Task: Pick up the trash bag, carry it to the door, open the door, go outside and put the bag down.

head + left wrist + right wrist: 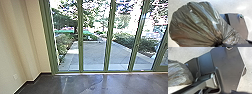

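Bunched trash bag (195, 25), its dark neck indistinct, part out of view

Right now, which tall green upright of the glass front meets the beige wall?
The leftmost green upright; the other uprights have clear glass on both sides.

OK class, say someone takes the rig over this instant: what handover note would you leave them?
Left gripper: jaws appear shut on the gathered neck of the trash bag.
Right gripper: state can't be made out.
Place: indoors, with the green-framed glass panels ahead across the dark floor; paving beyond. They look closed; which one opens is unclear.
Done: bag picked up and carried near the glass.
Left: reach and open the door, go outside, put the bag down.
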### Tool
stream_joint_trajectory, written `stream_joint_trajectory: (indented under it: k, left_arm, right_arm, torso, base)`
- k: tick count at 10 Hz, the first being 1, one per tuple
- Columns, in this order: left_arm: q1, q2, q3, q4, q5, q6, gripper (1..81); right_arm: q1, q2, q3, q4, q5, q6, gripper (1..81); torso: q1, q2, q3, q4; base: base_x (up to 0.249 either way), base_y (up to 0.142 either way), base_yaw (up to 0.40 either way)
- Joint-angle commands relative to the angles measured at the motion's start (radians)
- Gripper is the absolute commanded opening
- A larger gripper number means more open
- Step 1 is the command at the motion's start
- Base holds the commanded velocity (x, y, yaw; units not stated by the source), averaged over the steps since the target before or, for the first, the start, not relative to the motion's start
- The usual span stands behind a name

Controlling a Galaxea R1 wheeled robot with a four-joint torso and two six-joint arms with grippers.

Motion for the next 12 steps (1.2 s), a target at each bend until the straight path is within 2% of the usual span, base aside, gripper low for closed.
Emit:
stream_joint_trajectory:
  k: [1,5,7,12]
  left_arm:
    - [-0.059,0.002,-0.018,-0.002,0.055,0.007,1.0]
    - [-0.059,0.005,-0.018,-0.003,0.055,0.007,1.0]
    - [-0.059,0.005,-0.018,-0.003,0.055,0.007,1.0]
    - [-0.059,0.007,-0.019,-0.002,0.055,0.007,1.0]
  right_arm:
    - [0.048,0.001,0.003,-0.004,-0.059,-0.003,81.1]
    - [0.049,0.004,0.003,-0.007,-0.059,-0.005,81.1]
    - [0.048,0.007,0.003,-0.03,-0.059,-0.005,81.1]
    - [0.04,0.002,-0.014,-0.022,-0.058,-0.002,81.1]
  torso:
    - [0.0,0.0,0.0,0.0]
    - [0.0,0.0,0.0,0.0]
    - [0.0,0.0,0.0,0.0]
    - [0.0,0.0,0.0,0.0]
  base:
    - [0.0,0.0,-0.261]
    - [0.0,0.0,-0.276]
    - [0.0,0.0,-0.287]
    - [0.0,0.0,-0.293]
